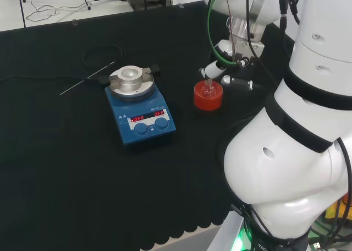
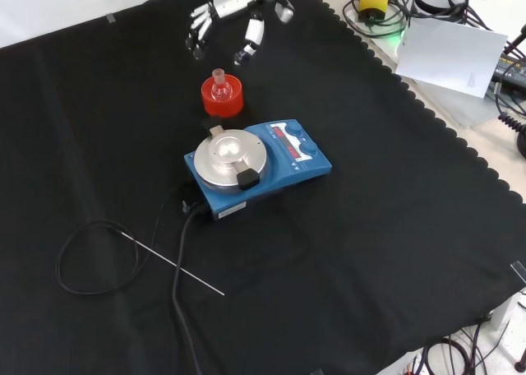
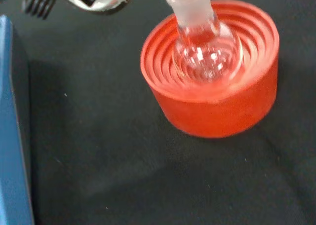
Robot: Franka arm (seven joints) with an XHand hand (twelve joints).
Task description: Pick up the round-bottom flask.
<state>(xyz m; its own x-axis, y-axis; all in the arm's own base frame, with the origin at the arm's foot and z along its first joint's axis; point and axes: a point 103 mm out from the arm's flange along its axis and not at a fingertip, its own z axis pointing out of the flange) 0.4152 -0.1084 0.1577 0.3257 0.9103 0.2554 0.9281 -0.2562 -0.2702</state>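
A small clear round-bottom flask (image 3: 205,50) sits upright in a red ribbed ring stand (image 3: 217,106) on the black cloth. In the front view the flask (image 2: 219,81) and its stand (image 2: 223,97) lie just below the hand (image 2: 226,17), whose fingers (image 2: 197,30) hang relaxed and spread above them, touching nothing. From the head camera the hand (image 1: 220,66) hovers just above and right of the flask (image 1: 208,87) in the stand (image 1: 208,96). The hand is open and holds nothing.
A blue hotplate stirrer (image 2: 261,163) with a round metal top (image 2: 229,155) stands close beside the stand; its blue side (image 3: 12,136) shows in the wrist view. A thin metal rod (image 2: 174,264) and a black cable loop (image 2: 90,256) lie on the cloth beyond it.
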